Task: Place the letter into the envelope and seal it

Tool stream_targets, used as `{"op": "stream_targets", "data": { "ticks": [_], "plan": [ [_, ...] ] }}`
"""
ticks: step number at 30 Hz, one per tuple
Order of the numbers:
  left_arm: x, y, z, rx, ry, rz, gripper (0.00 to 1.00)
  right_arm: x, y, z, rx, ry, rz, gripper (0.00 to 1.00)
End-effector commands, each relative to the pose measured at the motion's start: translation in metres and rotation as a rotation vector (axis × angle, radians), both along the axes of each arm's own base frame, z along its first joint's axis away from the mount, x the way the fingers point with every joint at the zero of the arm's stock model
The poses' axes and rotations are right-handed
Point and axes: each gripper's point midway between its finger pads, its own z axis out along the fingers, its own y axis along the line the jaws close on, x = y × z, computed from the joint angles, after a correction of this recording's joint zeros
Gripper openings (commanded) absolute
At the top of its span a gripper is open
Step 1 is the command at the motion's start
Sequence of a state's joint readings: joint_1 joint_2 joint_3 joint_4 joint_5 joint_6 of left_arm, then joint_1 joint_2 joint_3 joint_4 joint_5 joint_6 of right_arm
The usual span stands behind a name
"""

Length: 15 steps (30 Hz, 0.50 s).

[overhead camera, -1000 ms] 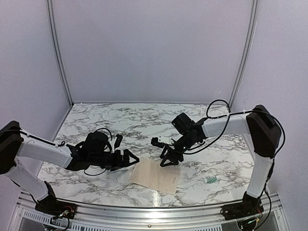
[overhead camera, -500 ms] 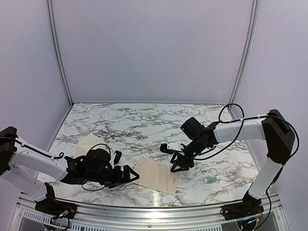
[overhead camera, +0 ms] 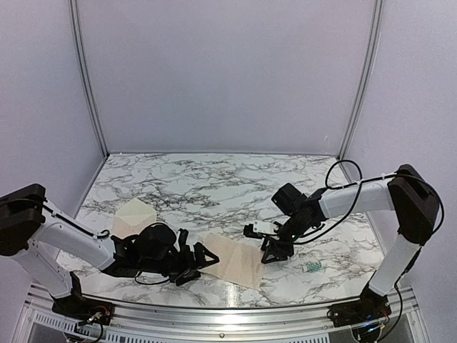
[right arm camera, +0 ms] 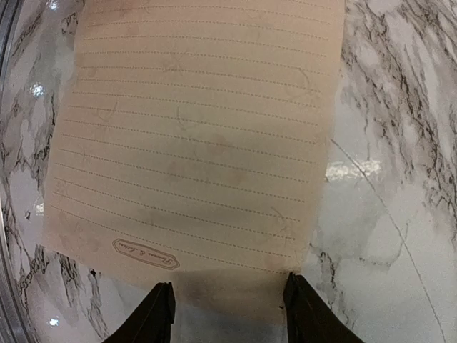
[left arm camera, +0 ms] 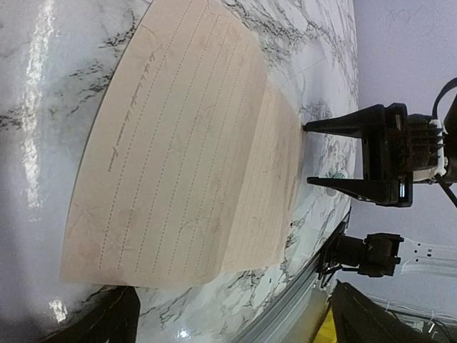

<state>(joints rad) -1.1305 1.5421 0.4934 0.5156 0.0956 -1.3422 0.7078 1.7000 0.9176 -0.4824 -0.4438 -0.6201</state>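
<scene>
The letter (overhead camera: 232, 261), a pale pinkish-tan lined sheet, lies flat on the marble near the front edge. It fills the left wrist view (left arm camera: 186, 157) and the right wrist view (right arm camera: 200, 136). The envelope (overhead camera: 134, 214), cream with a pointed flap, lies apart at the left, behind my left arm. My left gripper (overhead camera: 205, 256) is open and low at the letter's left edge, with its jaws wide and nothing between them (left arm camera: 235, 330). My right gripper (overhead camera: 270, 251) is open at the letter's right edge. Its fingertips (right arm camera: 305, 311) rest just off the sheet's edge, holding nothing.
A small green-printed scrap (overhead camera: 312, 268) lies on the marble right of my right gripper. The table's metal front rail (overhead camera: 228, 314) runs close in front of the letter. In the left wrist view my right gripper (left arm camera: 308, 154) faces the letter's far edge.
My left arm has swung forward and right to the letter's left edge, uncovering the envelope. My right gripper has slid right and nearer, off the sheet to its right edge.
</scene>
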Motion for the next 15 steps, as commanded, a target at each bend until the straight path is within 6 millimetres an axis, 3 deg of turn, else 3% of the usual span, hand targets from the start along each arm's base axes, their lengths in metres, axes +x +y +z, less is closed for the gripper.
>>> {"op": "stream_targets", "data": {
  "ticks": [1,7,15],
  "plan": [
    [0.002,0.004,-0.025,0.038,0.067,0.072,0.98,-0.012,0.006,-0.011,-0.007,0.044,0.022,0.5],
    [0.029,-0.007,-0.01,0.022,-0.037,0.143,0.99,-0.041,0.014,-0.018,-0.019,0.127,0.08,0.46],
    [0.07,0.001,0.018,0.013,-0.271,0.251,0.99,-0.042,0.016,-0.019,-0.002,0.182,0.039,0.44]
  ]
}}
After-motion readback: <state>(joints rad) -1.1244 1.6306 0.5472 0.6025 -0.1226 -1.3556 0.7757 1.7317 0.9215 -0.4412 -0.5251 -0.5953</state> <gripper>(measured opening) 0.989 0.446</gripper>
